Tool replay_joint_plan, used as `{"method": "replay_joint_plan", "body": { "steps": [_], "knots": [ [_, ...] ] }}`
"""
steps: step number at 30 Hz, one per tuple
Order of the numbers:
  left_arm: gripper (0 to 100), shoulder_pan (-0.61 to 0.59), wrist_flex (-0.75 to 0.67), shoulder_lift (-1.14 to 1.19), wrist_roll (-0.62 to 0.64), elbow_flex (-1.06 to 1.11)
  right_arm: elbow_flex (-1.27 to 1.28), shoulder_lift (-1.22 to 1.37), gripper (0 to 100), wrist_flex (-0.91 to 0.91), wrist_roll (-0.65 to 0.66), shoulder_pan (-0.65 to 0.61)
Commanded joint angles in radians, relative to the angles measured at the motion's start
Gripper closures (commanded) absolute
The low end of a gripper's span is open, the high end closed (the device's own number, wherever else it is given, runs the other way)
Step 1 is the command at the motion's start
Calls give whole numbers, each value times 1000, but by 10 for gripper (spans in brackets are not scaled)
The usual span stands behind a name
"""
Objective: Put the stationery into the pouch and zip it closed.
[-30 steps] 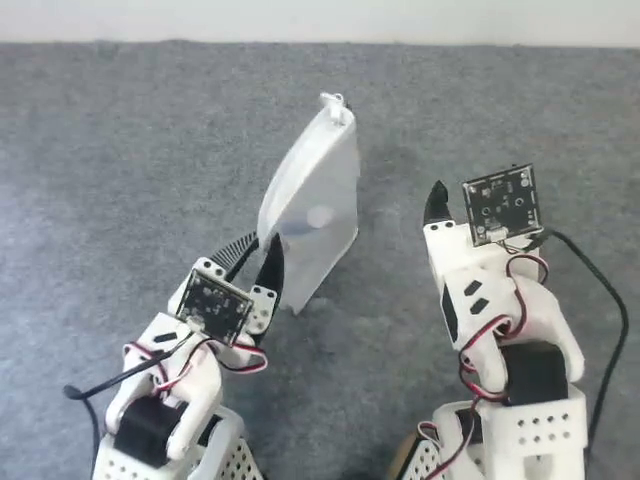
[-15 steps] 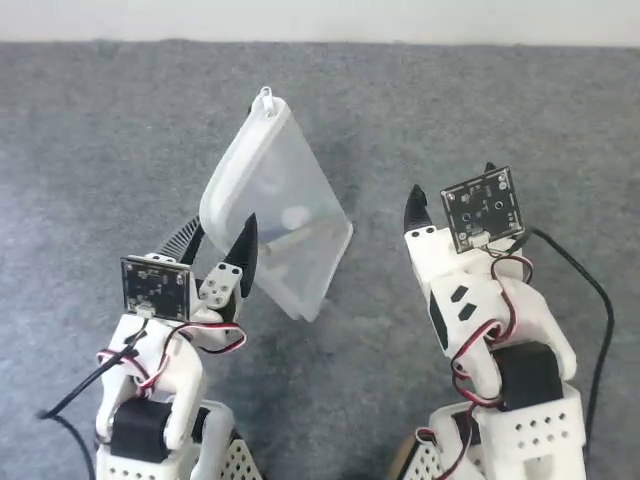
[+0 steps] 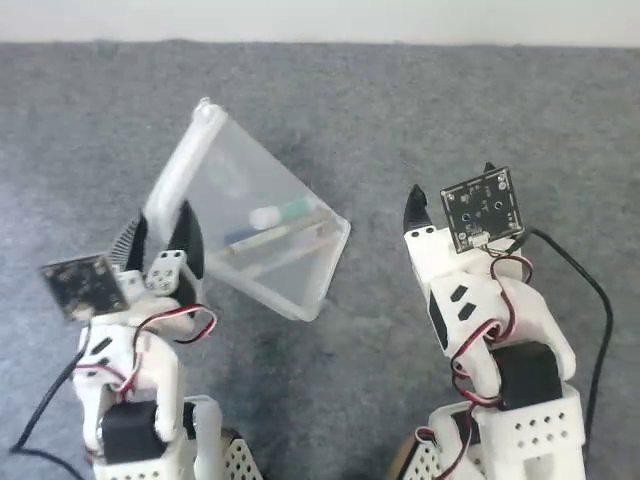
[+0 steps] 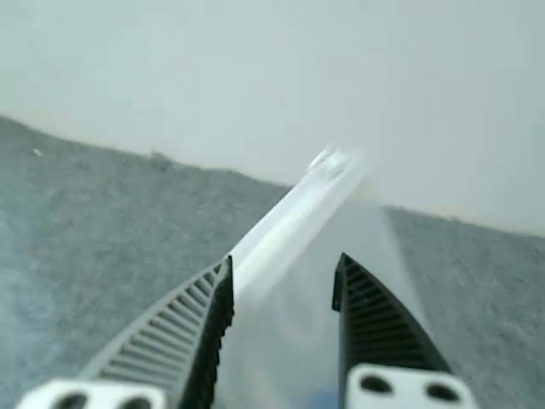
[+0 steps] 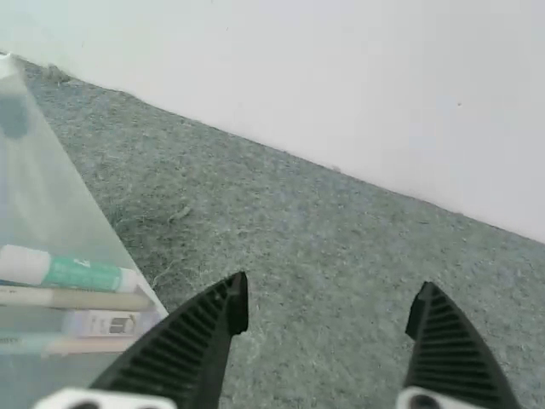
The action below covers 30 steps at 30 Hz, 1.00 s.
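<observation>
One second has swung the left arm and its pouch (image 3: 255, 195) leftward and flattened it, so the stationery (image 3: 283, 212) lies inside by the far corner; filling looks done, zipping is unconfirmed. The left gripper (image 3: 160, 232) has its fingers part open around the pouch's edge. The right gripper (image 5: 328, 341) hangs beside the pouch, fingers spread, empty.

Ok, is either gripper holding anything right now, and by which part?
The left gripper is letting go of the pouch, its fingers apart around the zipper edge, at the end nearer the arms. The right gripper is open and holds nothing.
</observation>
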Motion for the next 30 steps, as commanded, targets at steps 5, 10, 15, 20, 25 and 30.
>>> {"method": "replay_joint_plan", "body": {
  "steps": [5,10,15,20,25,30],
  "knots": [
    [829,-83,-37,-3,60,-143,-20,-45,867,-7,-3,-1],
    [976,-80,-74,-3,29,-134,-12,-150,986,-45,-2,-1],
    [983,-80,-147,-3,-46,-74,91,-266,977,-51,-5,-1],
    [923,-80,-221,-3,-40,56,258,-412,977,-71,-11,-2],
    [879,-31,-221,-3,-38,119,443,-634,977,-90,-11,-4],
    [879,14,-209,-3,-38,163,496,-615,978,-77,-12,5]
  ]
}}
